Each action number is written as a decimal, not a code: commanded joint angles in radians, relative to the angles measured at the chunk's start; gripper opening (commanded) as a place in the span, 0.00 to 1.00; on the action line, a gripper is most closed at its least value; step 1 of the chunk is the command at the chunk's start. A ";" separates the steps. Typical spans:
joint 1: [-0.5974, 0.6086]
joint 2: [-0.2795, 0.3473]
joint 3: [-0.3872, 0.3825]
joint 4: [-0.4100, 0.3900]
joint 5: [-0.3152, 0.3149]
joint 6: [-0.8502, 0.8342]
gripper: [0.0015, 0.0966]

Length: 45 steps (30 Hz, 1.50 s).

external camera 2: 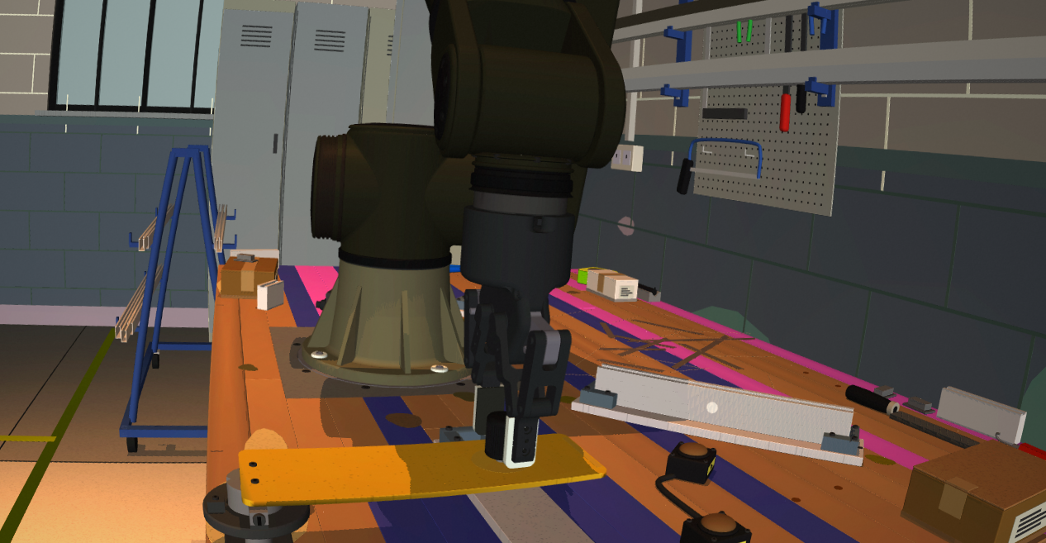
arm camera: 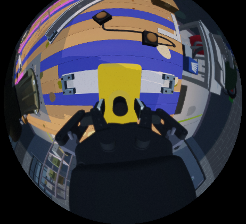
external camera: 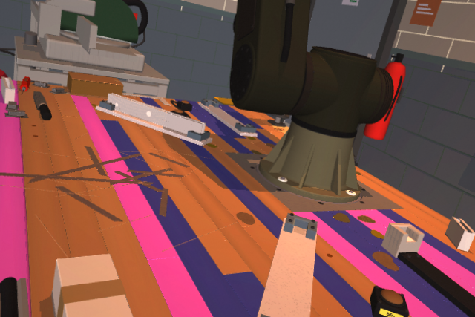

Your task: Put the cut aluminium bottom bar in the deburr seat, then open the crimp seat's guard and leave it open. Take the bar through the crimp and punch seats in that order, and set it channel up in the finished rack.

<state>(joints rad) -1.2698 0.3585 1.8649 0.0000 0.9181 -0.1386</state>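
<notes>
The aluminium bottom bar (external camera 2: pixel 724 402) lies in the deburr seat (external camera: pixel 153 118) on the bench's far side, a long pale channel between grey end clamps. The crimp seat (arm camera: pixel 117 83) is a pale strip with grey end brackets, and its yellow guard (external camera 2: pixel 420 470) lies flat across it, pivoted on a post at the bench edge. My gripper (external camera 2: pixel 512 446) is down on the guard, open, with the guard's black knob (arm camera: pixel 119 106) standing between its fingers. It holds nothing.
Behind the bench stand a chop saw (external camera: pixel 82 41) and a pegboard of tools (external camera 2: pixel 761 101). Two cabled push buttons (external camera 2: pixel 691 463) sit right of the guard. The robot's base (external camera: pixel 312 164) fills the bench's middle. A cardboard box (external camera 2: pixel 976 492) sits at the right end.
</notes>
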 commanded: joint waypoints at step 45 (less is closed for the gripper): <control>0.000 0.000 -0.001 0.000 0.000 0.000 0.07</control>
<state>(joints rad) -1.2698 0.3585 1.8645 0.0000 0.9183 -0.1386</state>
